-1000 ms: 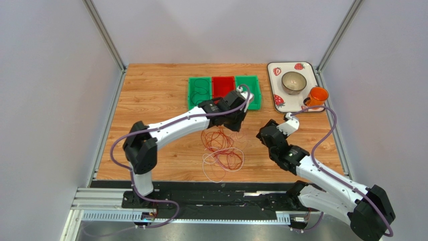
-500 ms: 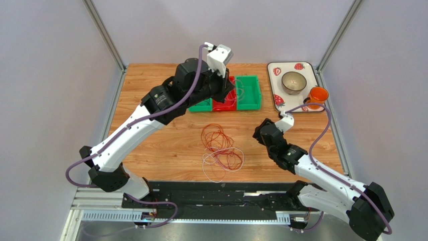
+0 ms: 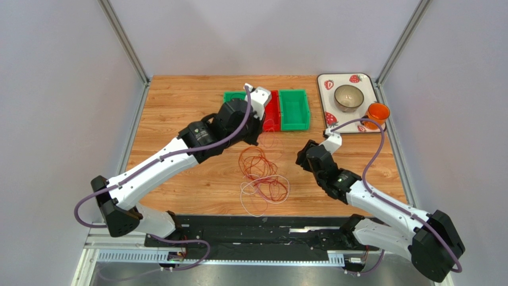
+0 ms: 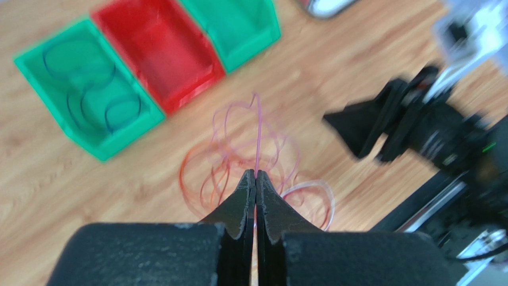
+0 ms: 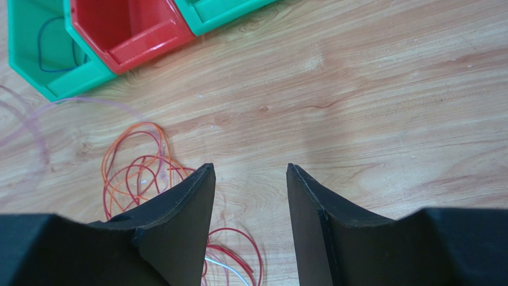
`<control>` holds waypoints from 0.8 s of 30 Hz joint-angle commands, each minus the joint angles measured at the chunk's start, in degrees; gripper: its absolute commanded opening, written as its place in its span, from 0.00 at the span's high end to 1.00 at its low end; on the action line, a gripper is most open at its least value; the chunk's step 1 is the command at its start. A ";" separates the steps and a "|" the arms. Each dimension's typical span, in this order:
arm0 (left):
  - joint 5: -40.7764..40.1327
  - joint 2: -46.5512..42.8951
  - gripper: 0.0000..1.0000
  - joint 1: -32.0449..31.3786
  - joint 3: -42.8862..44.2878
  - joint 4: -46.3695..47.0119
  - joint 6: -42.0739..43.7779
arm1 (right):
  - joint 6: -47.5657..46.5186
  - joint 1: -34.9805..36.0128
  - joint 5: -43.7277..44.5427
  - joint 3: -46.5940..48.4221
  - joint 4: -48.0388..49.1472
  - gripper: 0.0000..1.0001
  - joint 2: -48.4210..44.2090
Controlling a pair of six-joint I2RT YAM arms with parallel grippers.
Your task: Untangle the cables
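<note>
The cables (image 3: 262,176) lie in a loose heap of red, orange and whitish loops on the wooden table, in front of the bins. My left gripper (image 4: 256,173) is shut on a thin pink cable (image 4: 257,128) that hangs from its tips above the heap, in front of the red bin. In the top view this pink cable (image 3: 269,139) shows as faint loops below the left wrist. My right gripper (image 5: 250,170) is open with nothing between its fingers, low over bare wood just right of the heap (image 5: 137,173). A red loop (image 5: 238,250) and a white wire (image 5: 223,268) lie by its left finger.
Three bins stand in a row at the back: a green bin (image 4: 77,101) holding dark blue cable loops, a red bin (image 4: 158,50) and another green bin (image 3: 294,110). At the back right, a strawberry tray (image 3: 322,83) carries a bowl (image 3: 349,97) and an orange cup (image 3: 377,113).
The left arm rose from the heap to high over the bins, then came down in front of the red bin with the pink cable. The right gripper edged left toward the heap.
</note>
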 commanded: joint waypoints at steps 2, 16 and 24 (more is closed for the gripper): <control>2.63 -8.34 1.00 2.16 -8.37 3.92 -1.55 | -1.53 -0.10 -0.88 3.38 1.01 0.50 2.66; 0.98 -10.37 1.00 2.16 -10.12 9.99 2.06 | -18.66 -0.10 -30.40 5.91 16.23 0.35 9.41; -4.11 -12.04 1.00 2.16 -4.96 7.36 1.71 | -18.41 -0.02 -47.19 10.05 32.82 0.33 22.51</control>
